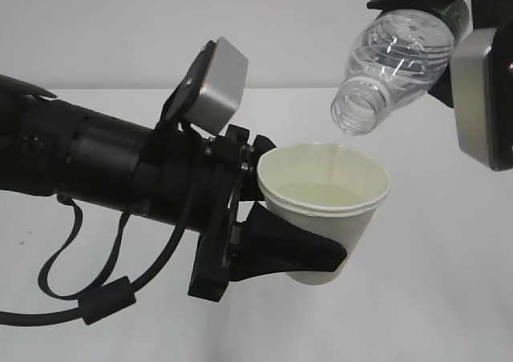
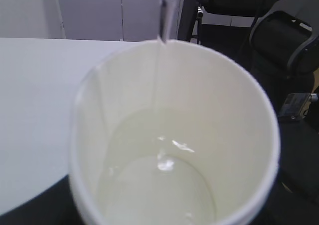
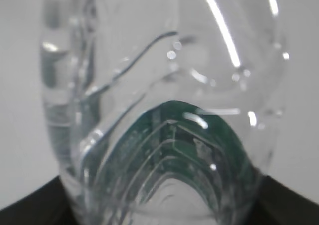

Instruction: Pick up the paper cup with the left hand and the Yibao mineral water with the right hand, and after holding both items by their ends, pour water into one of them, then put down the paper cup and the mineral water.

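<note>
Left end effector (image 1: 292, 246) clamps paper cup (image 1: 325, 210) upright above surface (image 1: 417, 298), catching thin stream. Right end effector (image 1: 461, 34) grips Yibao mineral water (image 1: 393, 62) base, neck tilted down over rim for pouring.

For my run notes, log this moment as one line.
phase: pouring | left claw: holding paper cup, partly filled | right claw: holding tilted water bottle, mouth above cup | stream: thin

White table (image 1: 449, 298), black chairs (image 2: 284, 36), pale wall (image 1: 120, 26).
</note>
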{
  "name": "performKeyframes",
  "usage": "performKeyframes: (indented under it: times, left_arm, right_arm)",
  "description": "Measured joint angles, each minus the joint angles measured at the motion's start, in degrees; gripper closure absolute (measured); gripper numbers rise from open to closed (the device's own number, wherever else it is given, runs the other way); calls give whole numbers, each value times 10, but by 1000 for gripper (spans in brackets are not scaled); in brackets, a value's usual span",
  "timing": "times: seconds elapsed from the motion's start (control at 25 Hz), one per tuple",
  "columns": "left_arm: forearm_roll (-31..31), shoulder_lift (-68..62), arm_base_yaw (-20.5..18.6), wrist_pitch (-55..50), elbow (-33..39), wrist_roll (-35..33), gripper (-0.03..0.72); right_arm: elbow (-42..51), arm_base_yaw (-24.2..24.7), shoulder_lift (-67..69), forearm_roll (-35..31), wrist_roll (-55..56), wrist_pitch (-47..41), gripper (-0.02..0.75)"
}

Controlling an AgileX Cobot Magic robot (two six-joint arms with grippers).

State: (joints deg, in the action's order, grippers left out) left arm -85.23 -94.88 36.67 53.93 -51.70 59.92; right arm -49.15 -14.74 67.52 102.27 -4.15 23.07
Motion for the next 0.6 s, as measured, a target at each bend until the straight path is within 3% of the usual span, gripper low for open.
performKeyframes:
  times: [0.6]
  left_arm:
    - [0,0,0,-1,0,0,242]
  right_arm:
    - [0,0,0,-1,0,0,265]
